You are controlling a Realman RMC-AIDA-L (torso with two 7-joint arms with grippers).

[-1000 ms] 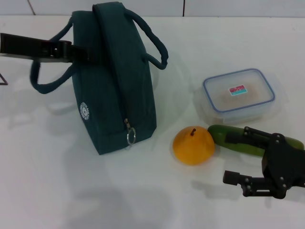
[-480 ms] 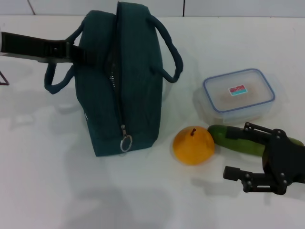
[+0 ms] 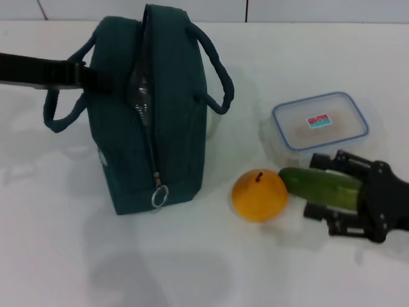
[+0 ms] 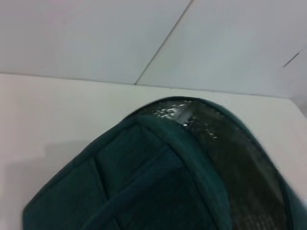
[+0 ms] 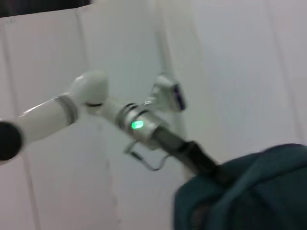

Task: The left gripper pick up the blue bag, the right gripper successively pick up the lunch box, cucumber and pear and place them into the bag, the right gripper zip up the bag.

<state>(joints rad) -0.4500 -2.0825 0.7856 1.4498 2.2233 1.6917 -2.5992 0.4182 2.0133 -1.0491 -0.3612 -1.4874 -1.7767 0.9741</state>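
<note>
Left hand (image 3: 96, 75) grips blue bag (image 3: 150, 109), unzipped. Right hand (image 3: 335, 192), open, hovers above cucumber (image 3: 319, 187); nothing bagged yet.

We can't read any text, just a tiny red-and-teal sticker (image 3: 318, 121) on the lunch box (image 3: 321, 128) lid.

White table (image 3: 57, 243), pale panelled wall (image 4: 96, 33) behind, thin seams
</note>
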